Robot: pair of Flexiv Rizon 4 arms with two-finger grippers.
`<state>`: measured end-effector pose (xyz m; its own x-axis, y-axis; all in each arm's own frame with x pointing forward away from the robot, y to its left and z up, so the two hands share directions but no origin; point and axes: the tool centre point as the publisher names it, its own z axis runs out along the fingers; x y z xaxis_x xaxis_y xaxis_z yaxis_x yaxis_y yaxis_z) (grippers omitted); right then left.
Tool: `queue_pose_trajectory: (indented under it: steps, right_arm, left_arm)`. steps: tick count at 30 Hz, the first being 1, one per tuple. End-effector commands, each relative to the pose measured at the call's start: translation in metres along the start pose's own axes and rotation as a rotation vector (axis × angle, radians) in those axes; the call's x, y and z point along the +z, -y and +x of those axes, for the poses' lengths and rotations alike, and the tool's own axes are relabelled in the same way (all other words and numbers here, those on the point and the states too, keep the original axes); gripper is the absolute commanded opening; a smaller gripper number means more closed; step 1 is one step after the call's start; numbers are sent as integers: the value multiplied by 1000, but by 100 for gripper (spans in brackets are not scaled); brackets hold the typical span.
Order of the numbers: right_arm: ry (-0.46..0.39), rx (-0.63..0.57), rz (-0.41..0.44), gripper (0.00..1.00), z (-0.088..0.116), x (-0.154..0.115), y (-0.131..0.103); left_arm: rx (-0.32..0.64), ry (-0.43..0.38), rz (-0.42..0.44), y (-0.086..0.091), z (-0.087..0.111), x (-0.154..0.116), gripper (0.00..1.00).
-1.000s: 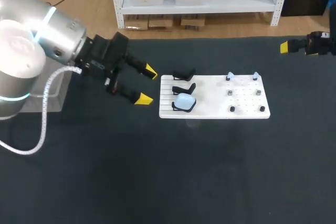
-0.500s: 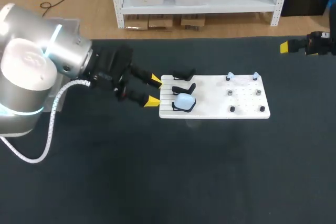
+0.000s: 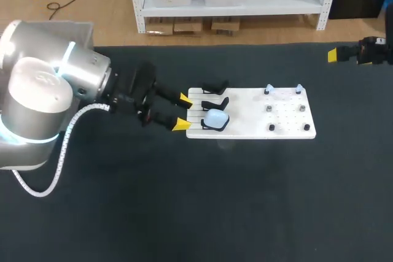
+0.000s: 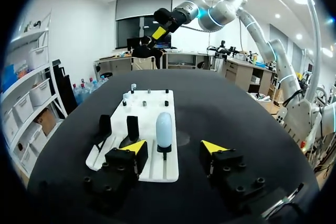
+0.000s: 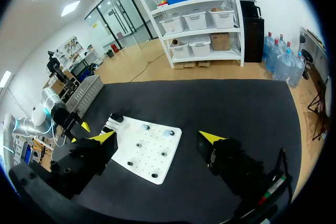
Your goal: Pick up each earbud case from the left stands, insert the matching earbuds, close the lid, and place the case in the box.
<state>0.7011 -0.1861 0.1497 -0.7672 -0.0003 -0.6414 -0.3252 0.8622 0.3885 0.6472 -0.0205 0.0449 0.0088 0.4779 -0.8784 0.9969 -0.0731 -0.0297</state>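
- moved the left gripper (image 3: 183, 111) closer in the last second, right up to the edge of the white board (image 3: 288, 121).
- has partly closed its fingers, with nothing in them.
- shows the pale blue case (image 3: 215, 118) sitting on its black stand (image 3: 207, 127), just ahead of the open fingers, not touched yet.
- leaves the right gripper (image 5: 157, 137) far off by the table's edge, fingers wide, holding nothing.
- means a grab is likely next, with all the rest of the job to do.
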Motion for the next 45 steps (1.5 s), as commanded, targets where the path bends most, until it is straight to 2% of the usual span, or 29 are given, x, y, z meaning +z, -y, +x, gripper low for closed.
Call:
queue_pose_trajectory:
  steps: [1,6,10,19,45]
  right_arm:
    - [0,0,-1,100,0,0,0]
    - [0,0,-1,100,0,0,0]
    - [0,0,-1,100,0,0,0]
    - [0,0,-1,100,0,0,0]
    - [0,0,-1,100,0,0,0]
  left_arm:
    - [-2,-1,11,-10,3,10,62]
    - [-16,-1,17,-14,6,15,60]
    - [-17,4,23,-16,5,19,53]
    - [-30,14,20,-22,9,30,48]
    - [-29,49,42,-21,3,47,46]
